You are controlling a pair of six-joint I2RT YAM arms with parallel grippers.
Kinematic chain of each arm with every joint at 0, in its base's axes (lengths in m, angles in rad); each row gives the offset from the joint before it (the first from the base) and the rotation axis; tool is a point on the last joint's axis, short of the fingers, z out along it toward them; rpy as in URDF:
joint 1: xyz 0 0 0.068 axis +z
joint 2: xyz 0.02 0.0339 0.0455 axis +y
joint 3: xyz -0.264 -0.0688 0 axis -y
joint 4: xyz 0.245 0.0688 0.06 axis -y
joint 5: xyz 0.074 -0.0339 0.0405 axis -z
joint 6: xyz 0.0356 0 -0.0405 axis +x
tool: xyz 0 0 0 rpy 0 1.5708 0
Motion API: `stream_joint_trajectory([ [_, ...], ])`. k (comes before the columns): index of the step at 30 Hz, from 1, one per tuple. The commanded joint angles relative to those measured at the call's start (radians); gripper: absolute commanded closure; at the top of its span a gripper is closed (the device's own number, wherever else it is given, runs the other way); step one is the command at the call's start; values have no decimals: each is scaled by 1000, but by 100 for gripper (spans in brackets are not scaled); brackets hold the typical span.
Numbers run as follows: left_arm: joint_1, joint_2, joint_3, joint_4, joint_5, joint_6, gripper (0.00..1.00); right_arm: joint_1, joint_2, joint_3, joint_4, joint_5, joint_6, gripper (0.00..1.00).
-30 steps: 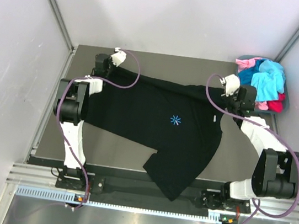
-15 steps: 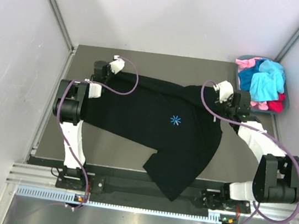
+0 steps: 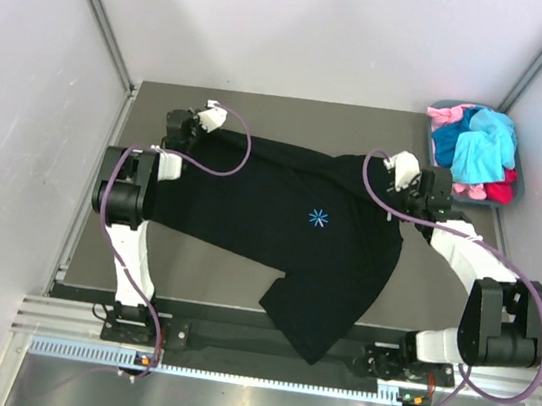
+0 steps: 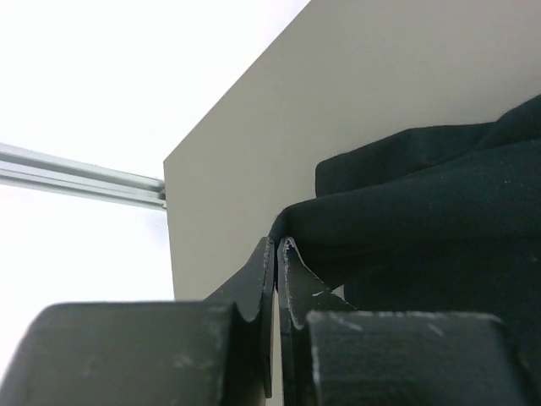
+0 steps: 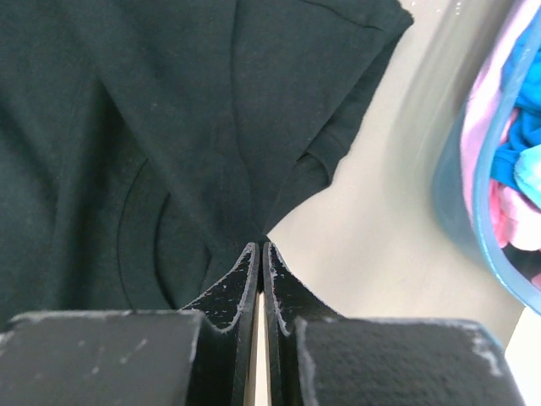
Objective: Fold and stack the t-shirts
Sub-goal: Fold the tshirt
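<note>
Bright, even overhead light, soft shadows — left wrist view glares white, left pincer [image 4: 277, 254] slightly blurred.

Reference item: spread t-shirt [image 3: 278, 224], lying across the middle of the table [image 3: 293, 115], with its near portion overhanging the table's near edge.
Left gripper [image 3: 188, 131]: at the shirt's far-left corner, touching it.
Right gripper [image 3: 412, 191]: at the shirt's right edge, touching it.
Basket [image 3: 521, 183]: right of and behind the shirt, apart from it.
Heaped t-shirts [image 3: 476, 146]: in the basket.

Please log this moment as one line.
left gripper: shut on black t-shirt | right gripper: shut on black t-shirt | black t-shirt: spread on table, unfolded
</note>
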Motion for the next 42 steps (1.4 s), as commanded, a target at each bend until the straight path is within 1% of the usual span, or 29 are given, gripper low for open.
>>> stream_joint_trajectory([
  [1, 12, -75, -25, 84, 15, 27, 100, 7, -31, 7, -7, -42, 5, 100],
  [8, 13, -138, -139, 98, 10, 61, 100, 14, -58, 6, -81, -100, -15, 100],
  [13, 12, -179, -153, 53, 20, 53, 100, 28, -72, -22, -88, -121, -25, 100],
  [15, 12, -192, -140, 0, 21, 36, 100, 26, -65, -22, -93, -134, -25, 100],
  [16, 13, -195, -131, -66, 20, 6, 100, 26, -57, -22, -98, -137, -25, 100],
  [17, 37, -199, -105, -105, 26, -11, 100, 26, -54, -20, -95, -140, -25, 100],
  [20, 47, -202, -55, -241, 81, -66, 100, 28, -37, -22, -88, -140, -25, 100],
  [21, 47, -199, -54, -254, 85, -71, 100, 30, -32, -20, -87, -140, -27, 100],
  [34, 48, -199, -83, -291, 93, -82, 100, 30, -23, -33, -79, -135, -30, 100],
  [42, 48, -196, -89, -297, 73, -74, 100, 28, -25, -31, -95, -157, -34, 100],
])
